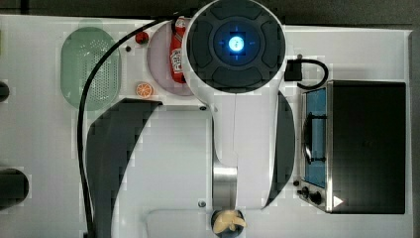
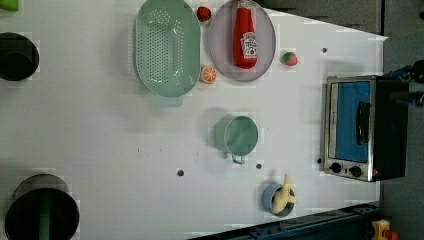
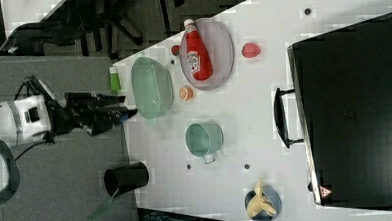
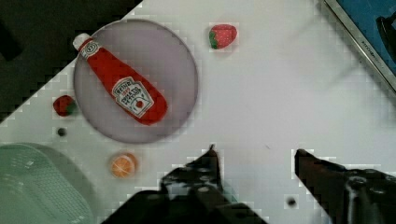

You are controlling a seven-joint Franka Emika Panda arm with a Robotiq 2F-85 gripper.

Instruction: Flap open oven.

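The oven (image 1: pixel 366 146) stands at the top view's right, a black-topped box with silver trim. Its blue glass door (image 2: pixel 352 122) is closed, with the black bar handle (image 3: pixel 283 119) standing off the front and black knobs (image 2: pixel 345 169) beside the glass. My gripper (image 4: pixel 257 156) is open, nothing between its dark fingers (image 4: pixel 211 161). It hovers high over bare white table between the plate and the oven, well apart from the handle. In the right view the gripper (image 3: pixel 126 112) sticks out from the white wrist. A corner of the oven door (image 4: pixel 369 32) shows in the wrist view.
A ketchup bottle (image 2: pixel 245 37) lies on a lilac plate (image 2: pixel 222 45), beside a green colander (image 2: pixel 167 47). A mint cup (image 2: pixel 240 136), two strawberries (image 2: pixel 289 58), an orange slice (image 2: pixel 208 75), a banana in a blue bowl (image 2: pixel 281 199) and black cups (image 2: pixel 17 56) stand around.
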